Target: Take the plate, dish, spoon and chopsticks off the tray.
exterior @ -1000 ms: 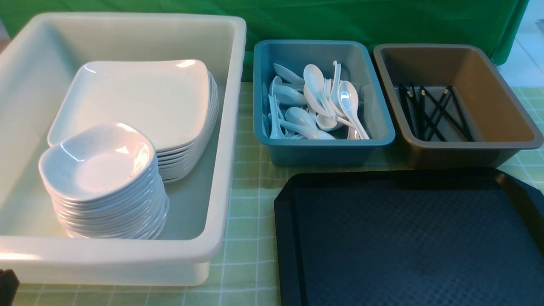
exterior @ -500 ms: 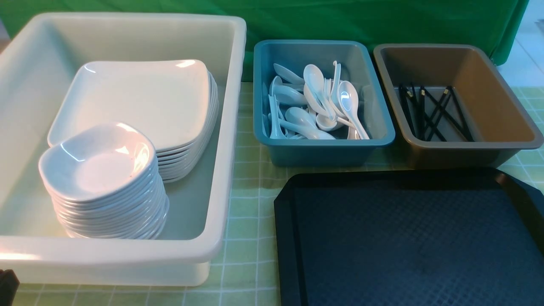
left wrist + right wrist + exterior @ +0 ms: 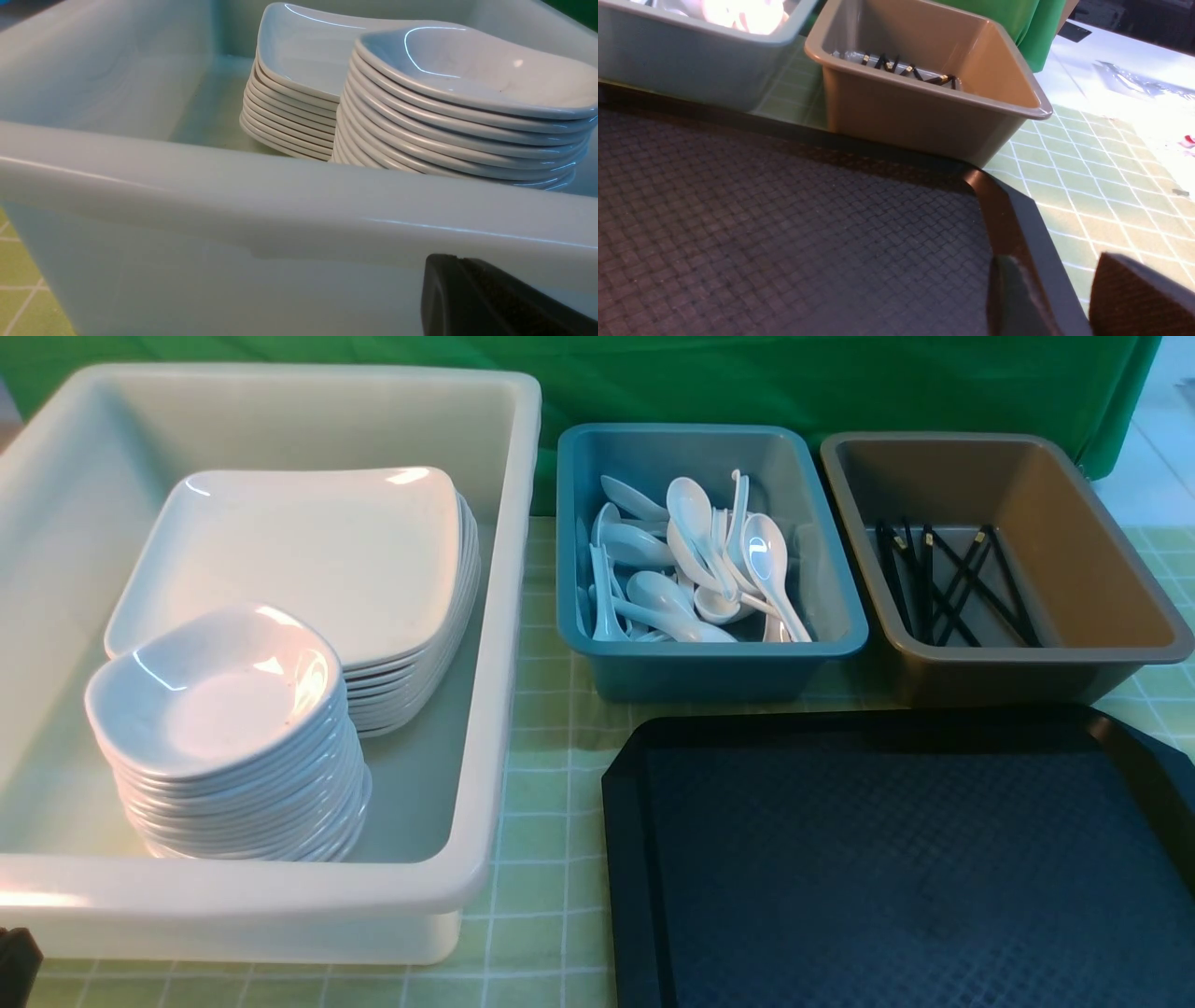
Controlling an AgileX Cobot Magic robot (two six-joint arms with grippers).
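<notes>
A green checked cloth under a green backdrop carries the bins and the black tray [image 3: 896,859], whose visible surface is bare. The right gripper [image 3: 1064,298], jaws parted and empty, hangs at the tray's corner rim; the left gripper [image 3: 490,298] is closed outside the white tub [image 3: 485,644] holding the plates [image 3: 308,560]. Seemingly nothing remains to lift.

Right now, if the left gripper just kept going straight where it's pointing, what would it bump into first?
Most likely the near wall of the big white tub. The left gripper sits low in front of it, shut, facing that wall. The stacked dishes are behind it, inside. Depth is hard to judge.
</notes>
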